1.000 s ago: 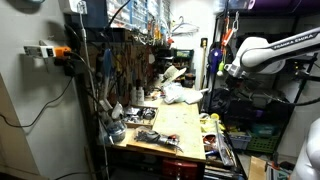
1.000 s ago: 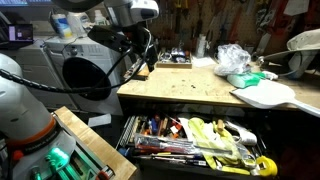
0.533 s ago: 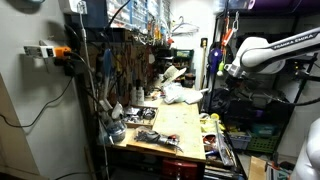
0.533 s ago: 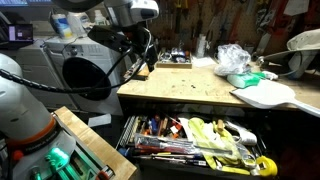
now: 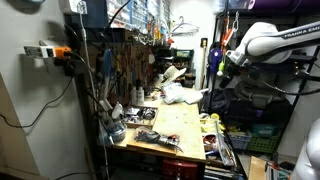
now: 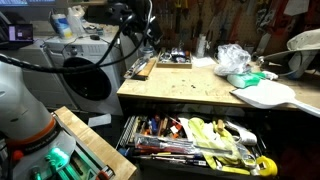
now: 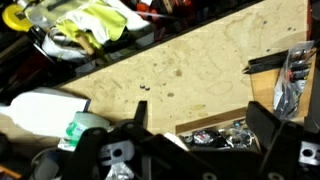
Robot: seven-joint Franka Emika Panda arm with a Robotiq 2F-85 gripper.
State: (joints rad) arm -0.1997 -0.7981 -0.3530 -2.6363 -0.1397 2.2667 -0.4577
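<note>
The end effector (image 7: 200, 118) hangs high, just off the near edge of the counter (image 7: 190, 70). Its jaws are spread as wide as they go, with nothing between them. Well beyond it is the tray (image 7: 214, 137) of small metal parts, and the two do not touch. In an exterior view the tray (image 6: 173, 60) is pushed back against the far edge, probably to corral loose parts and keep the middle of the counter free. A wood strip (image 6: 147, 68) lies just left of it, along the left edge.

The bag (image 6: 232, 58) and the white board (image 6: 265, 95) crowd the right side, and the board reaches the near edge. The drawer (image 6: 195, 140) is pulled out under the near edge, so its tools and yellow gloves (image 7: 95, 22) are open from above, and it juts well past the counter's front.

The clearest room is the bare middle strip, with only a few specks on it. The tool wall (image 6: 210, 15) closes off the far side, so any approach to the tray looks easiest straight down or from the near side.
</note>
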